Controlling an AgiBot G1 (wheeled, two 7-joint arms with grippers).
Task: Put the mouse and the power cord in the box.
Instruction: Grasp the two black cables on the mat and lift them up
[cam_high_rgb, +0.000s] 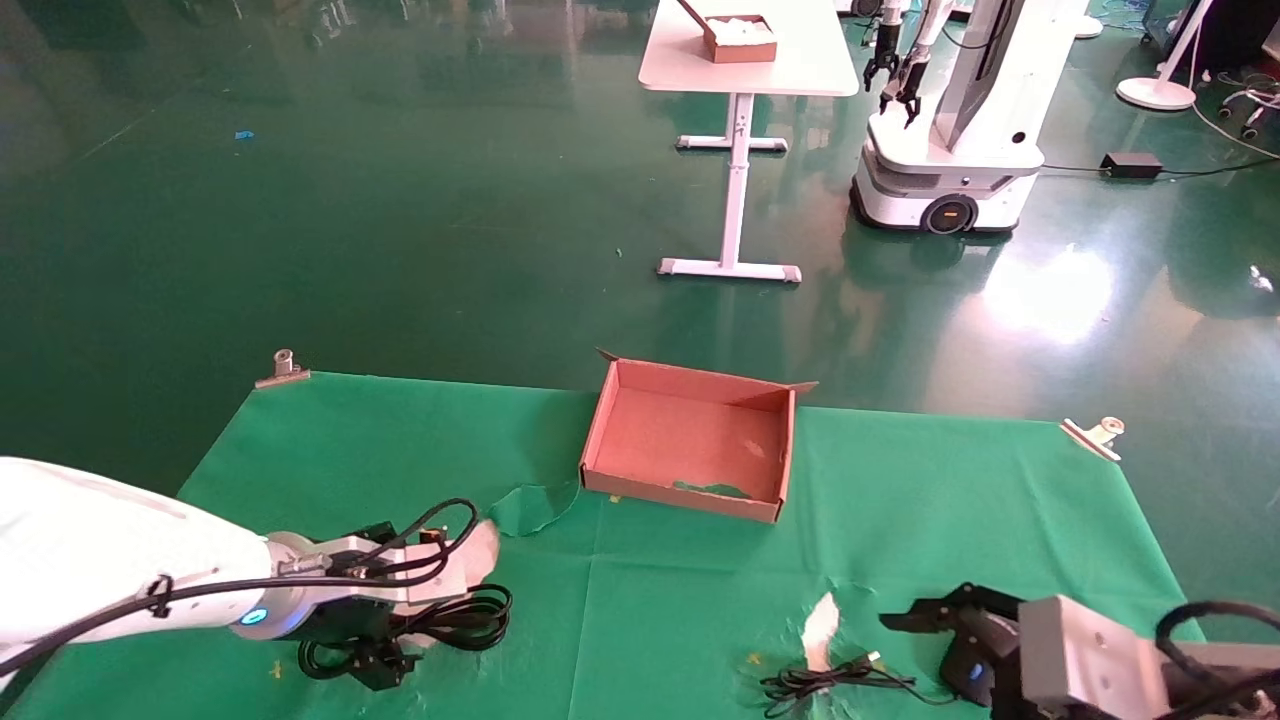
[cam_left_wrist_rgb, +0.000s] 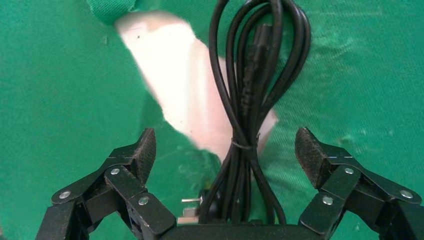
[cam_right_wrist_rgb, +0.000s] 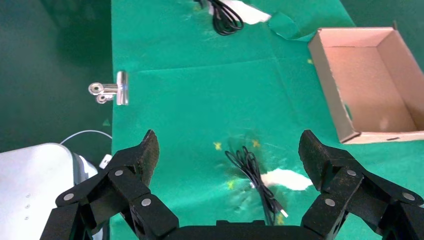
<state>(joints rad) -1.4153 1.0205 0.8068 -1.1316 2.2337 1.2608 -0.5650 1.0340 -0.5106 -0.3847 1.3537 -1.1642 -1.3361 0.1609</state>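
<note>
The power cord (cam_left_wrist_rgb: 250, 95), thick black loops tied at the waist, lies on the green cloth at the near left (cam_high_rgb: 455, 620). My left gripper (cam_left_wrist_rgb: 225, 145) is open, low over it, one finger on each side of the bundle (cam_high_rgb: 400, 608). The box (cam_high_rgb: 690, 440), brown and shallow, stands empty mid-table (cam_right_wrist_rgb: 370, 85). My right gripper (cam_right_wrist_rgb: 227, 150) is open above the mouse's thin cable (cam_right_wrist_rgb: 255, 177) at the near right (cam_high_rgb: 935, 635). A dark oval with a blue spot, seemingly the mouse (cam_high_rgb: 965, 678), shows partly under that gripper.
The green cloth is torn, baring white table by the cord (cam_high_rgb: 482, 548) and by the thin cable (cam_high_rgb: 820, 630). Metal clips (cam_high_rgb: 283, 368) (cam_high_rgb: 1095, 435) hold the cloth's far corners. Beyond stand a white table with a small brown box (cam_high_rgb: 740, 38) and another robot (cam_high_rgb: 950, 130).
</note>
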